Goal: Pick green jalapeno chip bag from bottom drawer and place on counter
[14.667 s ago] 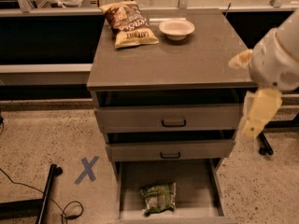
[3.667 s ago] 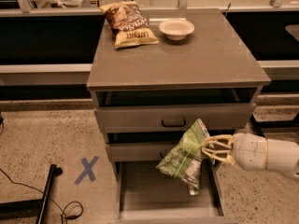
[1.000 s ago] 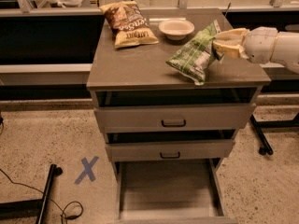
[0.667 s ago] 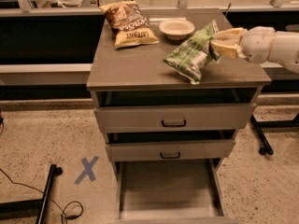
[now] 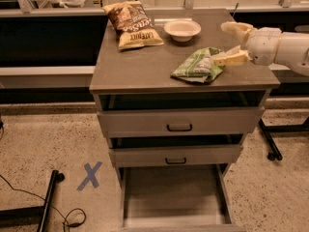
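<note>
The bottom drawer is pulled out, bare. Up on the counter lies the green jalapeno chip bag. It looks light, soft and crinkly, so pinch its edge. Right beside it the gripper is spread wide, holding nothing.

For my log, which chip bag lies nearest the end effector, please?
The green jalapeno chip bag, beside the end effector above the counter; the brown chip bag lies farther back.
</note>
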You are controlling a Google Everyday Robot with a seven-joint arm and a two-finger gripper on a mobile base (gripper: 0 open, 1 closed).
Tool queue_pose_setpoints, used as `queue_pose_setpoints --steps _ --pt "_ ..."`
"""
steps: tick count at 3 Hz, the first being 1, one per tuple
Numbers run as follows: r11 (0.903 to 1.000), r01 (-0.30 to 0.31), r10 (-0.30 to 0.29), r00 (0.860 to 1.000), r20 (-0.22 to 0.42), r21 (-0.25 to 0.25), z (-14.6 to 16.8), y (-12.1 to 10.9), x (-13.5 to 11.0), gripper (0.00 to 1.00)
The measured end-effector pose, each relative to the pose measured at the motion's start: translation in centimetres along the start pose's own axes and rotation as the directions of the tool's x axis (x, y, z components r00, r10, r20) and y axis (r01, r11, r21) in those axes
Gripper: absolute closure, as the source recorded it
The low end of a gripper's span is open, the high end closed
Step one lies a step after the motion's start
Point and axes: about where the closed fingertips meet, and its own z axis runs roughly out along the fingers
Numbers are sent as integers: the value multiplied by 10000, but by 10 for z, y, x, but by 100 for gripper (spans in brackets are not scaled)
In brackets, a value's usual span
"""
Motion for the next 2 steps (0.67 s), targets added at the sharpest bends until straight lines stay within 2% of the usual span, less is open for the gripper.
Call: queue_pose_setpoints --steps 1,2 --pt "10000 -2 2 10000 14 -25 2 1 0 0" --pt "10000 1 -1 10000 14 -25 2 1 0 0"
